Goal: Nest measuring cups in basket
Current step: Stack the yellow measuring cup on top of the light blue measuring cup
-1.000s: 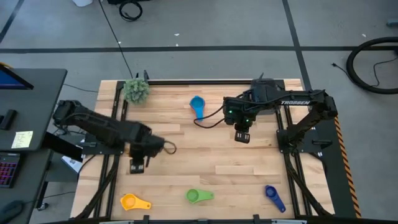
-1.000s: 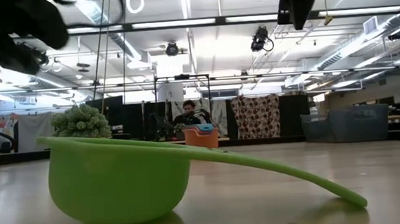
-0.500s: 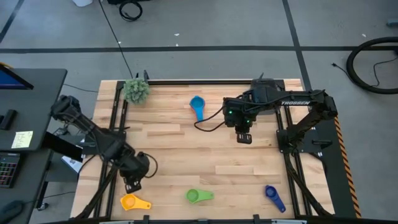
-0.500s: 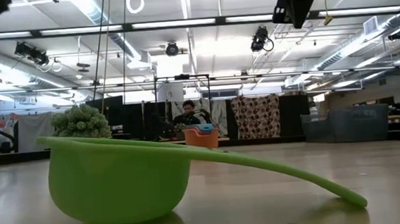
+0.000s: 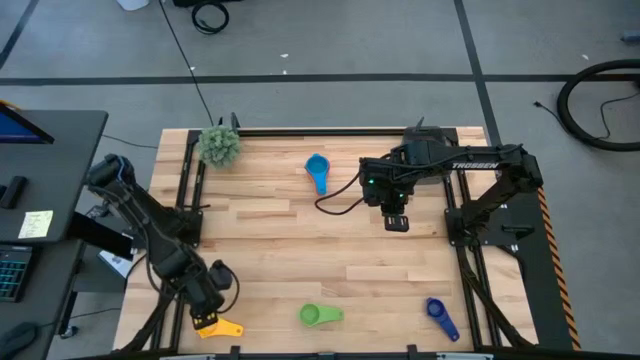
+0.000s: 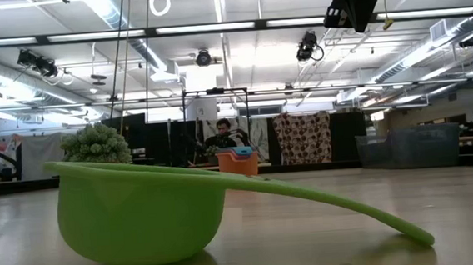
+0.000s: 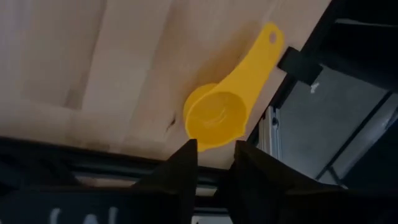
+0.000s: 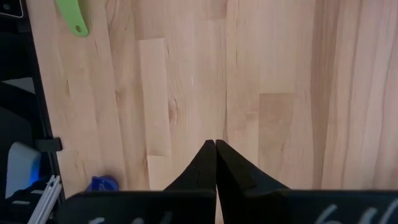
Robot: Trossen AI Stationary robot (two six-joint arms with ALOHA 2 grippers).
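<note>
The left gripper [image 7: 213, 151] had swung from mid-surface to the yellow cup [image 7: 216, 118] at the near edge, jaws spread beside its bowl, readying a pick; the right gripper [image 8: 216, 144] hung pressed together.

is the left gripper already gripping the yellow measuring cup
No, the left gripper has its fingers parted just short of the yellow cup, which lies free on the table.

The left gripper [image 5: 207, 312] hangs low at the table's front left corner, fingers slightly parted, while the right gripper [image 5: 396, 222], fingers pressed together, hovers right of centre.
</note>
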